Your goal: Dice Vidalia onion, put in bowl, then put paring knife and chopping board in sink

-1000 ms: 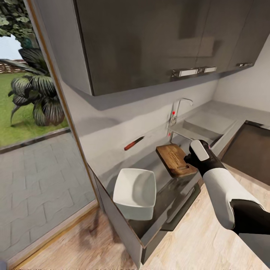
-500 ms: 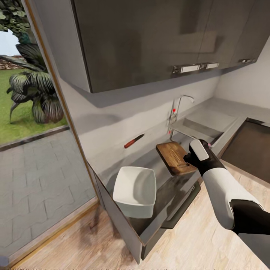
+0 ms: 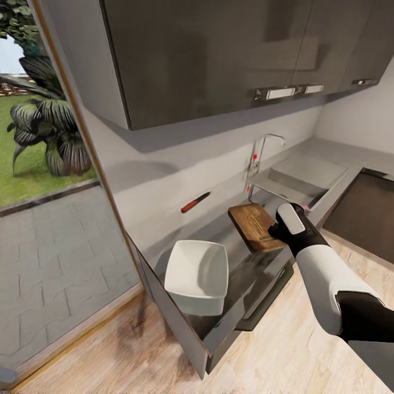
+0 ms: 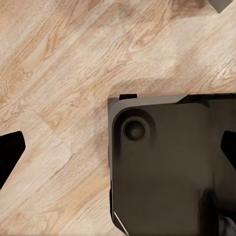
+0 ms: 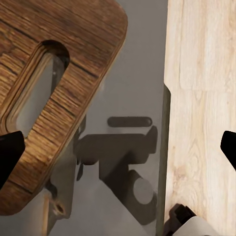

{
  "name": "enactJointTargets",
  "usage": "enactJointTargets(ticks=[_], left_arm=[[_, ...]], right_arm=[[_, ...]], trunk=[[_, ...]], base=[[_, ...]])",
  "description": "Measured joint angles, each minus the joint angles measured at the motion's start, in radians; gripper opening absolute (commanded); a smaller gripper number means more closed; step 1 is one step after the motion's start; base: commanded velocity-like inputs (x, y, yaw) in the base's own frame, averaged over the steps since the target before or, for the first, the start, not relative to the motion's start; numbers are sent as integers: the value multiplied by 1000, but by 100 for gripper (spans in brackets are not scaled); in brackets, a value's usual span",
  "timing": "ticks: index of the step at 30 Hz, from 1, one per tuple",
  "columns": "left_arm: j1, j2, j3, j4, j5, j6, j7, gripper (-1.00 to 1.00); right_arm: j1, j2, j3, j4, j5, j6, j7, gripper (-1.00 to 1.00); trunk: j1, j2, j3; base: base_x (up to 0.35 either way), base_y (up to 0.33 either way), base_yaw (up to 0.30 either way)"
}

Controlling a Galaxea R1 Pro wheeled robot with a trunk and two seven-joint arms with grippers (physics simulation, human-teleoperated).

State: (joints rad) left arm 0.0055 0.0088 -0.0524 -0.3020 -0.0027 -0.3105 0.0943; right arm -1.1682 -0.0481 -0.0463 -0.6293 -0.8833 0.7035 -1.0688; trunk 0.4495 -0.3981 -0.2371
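The brown chopping board (image 3: 251,224) lies on the grey countertop (image 3: 219,235), its slotted handle end (image 5: 37,93) toward the front edge. My right gripper (image 3: 275,232) hovers at that end, open, its dark fingertips (image 5: 10,152) spread wide over the board's corner (image 5: 118,147). The white bowl (image 3: 198,273) sits left of the board. By the back wall lies the red-handled paring knife (image 3: 195,202). Right of the board is the sink (image 3: 298,183) with its chrome tap (image 3: 261,150). The onion is out of view. My left gripper (image 4: 118,150) hangs open over the floor.
Dark wall cabinets (image 3: 219,54) hang low over the counter. A glass door (image 3: 54,180) to the garden stands left of the counter's end. A dark cabinet front stands at the right. The left wrist view looks down on wooden floor (image 4: 64,73) and my dark base (image 4: 167,162).
The camera has shifted slightly, so the whole picture has slid a little. My right gripper stays at the board's handle end; nothing has been taken hold of.
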Motion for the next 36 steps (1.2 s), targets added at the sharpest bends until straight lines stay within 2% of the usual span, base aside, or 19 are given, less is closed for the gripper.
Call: enactJointTargets(ticks=[10,16,18,23,36], left_arm=[[0,1,0,0,0,-1,0,100],[0,1,0,0,0,0,0,100],[0,1,0,0,0,-1,0,100],[0,1,0,0,0,-1,0,100],[0,1,0,2,0,-1,0,100]], right_arm=[[0,1,0,-3,0,0,0,100],[0,1,3,-39,0,1,0,100],[0,0,38,-66,0,1,0,100],[0,0,70,-88,0,1,0,100],[0,-3,82,-98,0,0,1,100]], trunk=[[0,0,-15],[0,0,-17],[0,0,-17],[0,0,-17],[0,0,-17]], base=[[0,0,0],[0,0,0],[0,0,0],[0,0,0],[0,0,0]])
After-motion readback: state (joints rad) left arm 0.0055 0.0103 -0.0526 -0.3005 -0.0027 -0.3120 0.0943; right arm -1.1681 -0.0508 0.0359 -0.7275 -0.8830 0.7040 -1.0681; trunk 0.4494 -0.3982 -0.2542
